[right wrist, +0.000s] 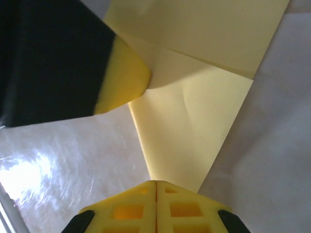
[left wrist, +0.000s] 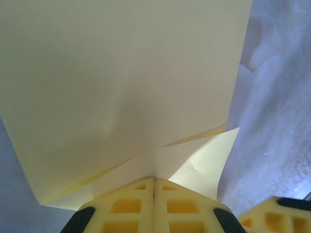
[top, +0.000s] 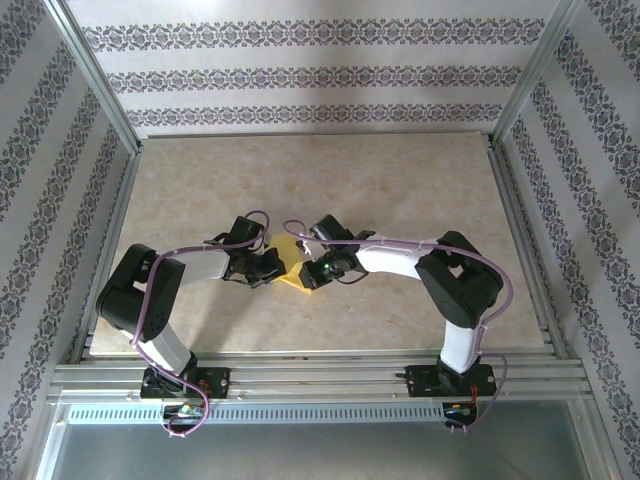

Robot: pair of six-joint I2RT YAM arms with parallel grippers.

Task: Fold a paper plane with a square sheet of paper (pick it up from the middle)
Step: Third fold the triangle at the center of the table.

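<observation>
Two arms bend inward from the near edge, elbows out, wrists meeting over the middle of the table. The left gripper is clamped on the partly folded yellow sheet of paper, pinching where its creases meet. The right gripper is closed with its tips at the sheet's edge, though whether it grips the sheet is unclear. The sheet lies between them, its visible strip running far to near.

Soft, even light is filling the overhead view, and only faint shadows are falling on the table. In the right wrist view a white glare is shining on the table at the lower left, and the left gripper is appearing blurred. In the left wrist view the yellow paper is looking pale and soft, with a grey shadow across its middle.
</observation>
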